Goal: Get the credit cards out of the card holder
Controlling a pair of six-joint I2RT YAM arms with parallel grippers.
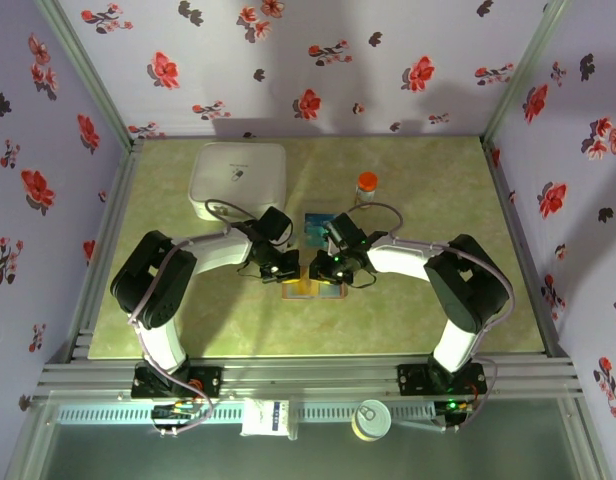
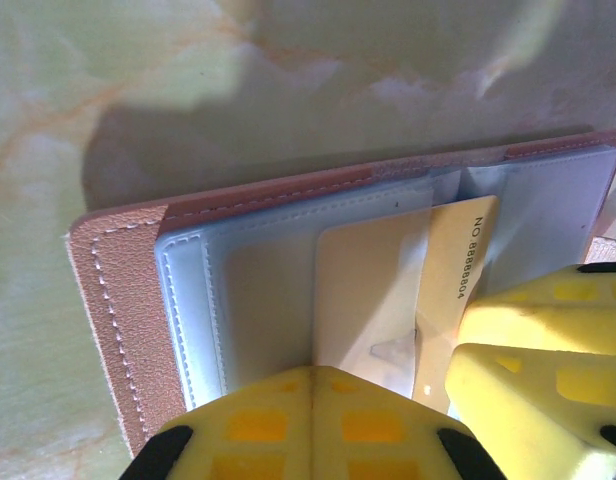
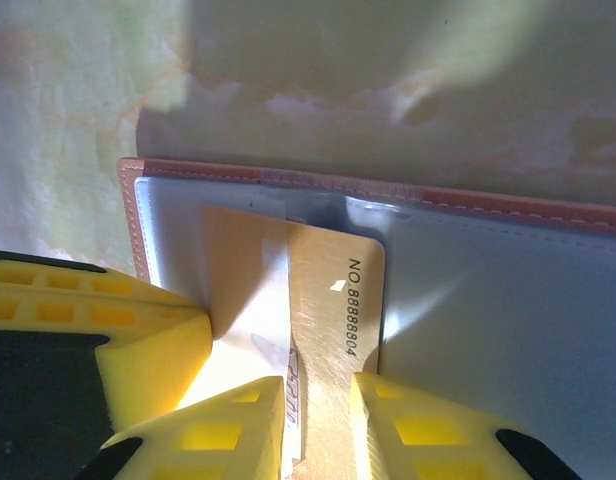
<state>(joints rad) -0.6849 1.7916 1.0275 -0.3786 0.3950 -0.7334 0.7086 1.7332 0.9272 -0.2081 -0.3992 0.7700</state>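
Box [image 1: 238, 180], white: on the tabletop [image 1: 438, 180], beyond and left of the left pincer [image 2: 313, 385].
Left pincer: fingers pressed together, holding nothing, tips bearing on the open holder [image 2: 118, 300].
Holder: flat beneath both pincers.
Gold card [image 3: 338, 290], no. 88888804: partly out of its pocket, near end between the fingers of the right pincer [image 3: 318, 385], part open.
Teal card [image 1: 316, 228]: loose, just beyond both pincers.
Bottle [image 1: 367, 183], orange cap: beyond the right pincer.

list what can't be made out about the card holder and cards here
Left wrist: the left gripper covers the near edge of the card holder and the lower end of the gold card.
Right wrist: unclear whether the right gripper pinches that card or only straddles it.
Top external: holder lies under both grippers, too small to count cards.
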